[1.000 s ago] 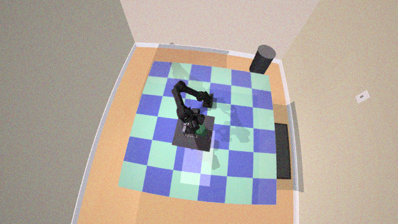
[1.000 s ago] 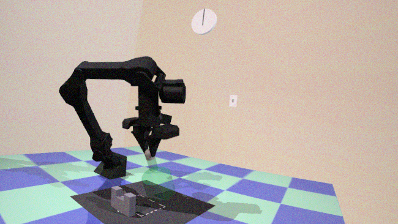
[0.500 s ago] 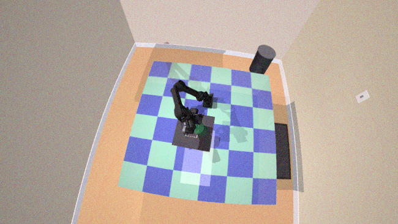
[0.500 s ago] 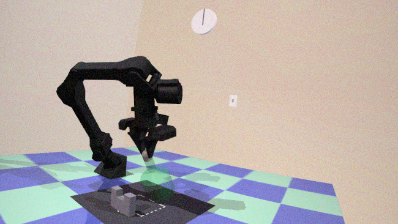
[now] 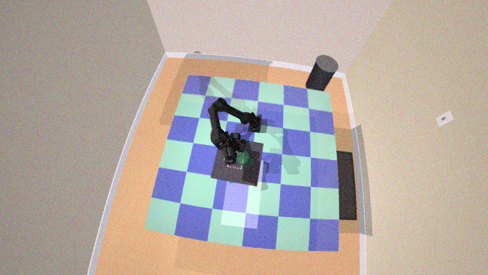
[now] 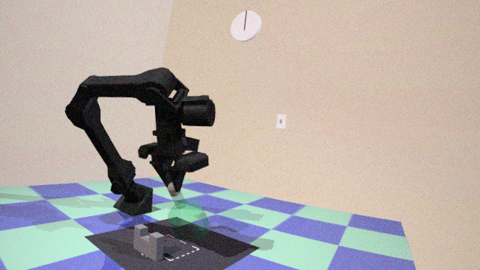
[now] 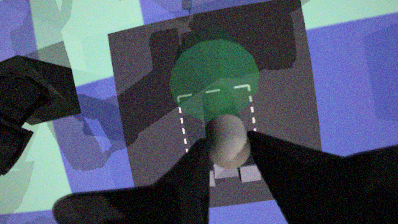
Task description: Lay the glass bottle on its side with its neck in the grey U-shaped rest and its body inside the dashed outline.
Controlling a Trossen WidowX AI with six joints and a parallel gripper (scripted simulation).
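The 1 arm reached over the chequered tabletop (image 5: 295,200) (image 6: 306,236) (image 7: 355,90); below it lay 1 dark mat (image 5: 221,174) (image 6: 229,258) (image 7: 295,115); the green glass bottle (image 5: 242,158) (image 6: 186,214) (image 7: 215,75) leaned above it, neck up, its capped end clasped by the gripper (image 5: 230,161) (image 6: 175,187) (image 7: 226,140); the 1 grey U-shaped rest (image 6: 156,248) (image 7: 250,173) and the dashed outline (image 6: 186,254) (image 7: 183,125) held no bottle. The step in hand was judged to be the tilt; the next move called for lowering the neck gently towards the rest, body supported, before any release.
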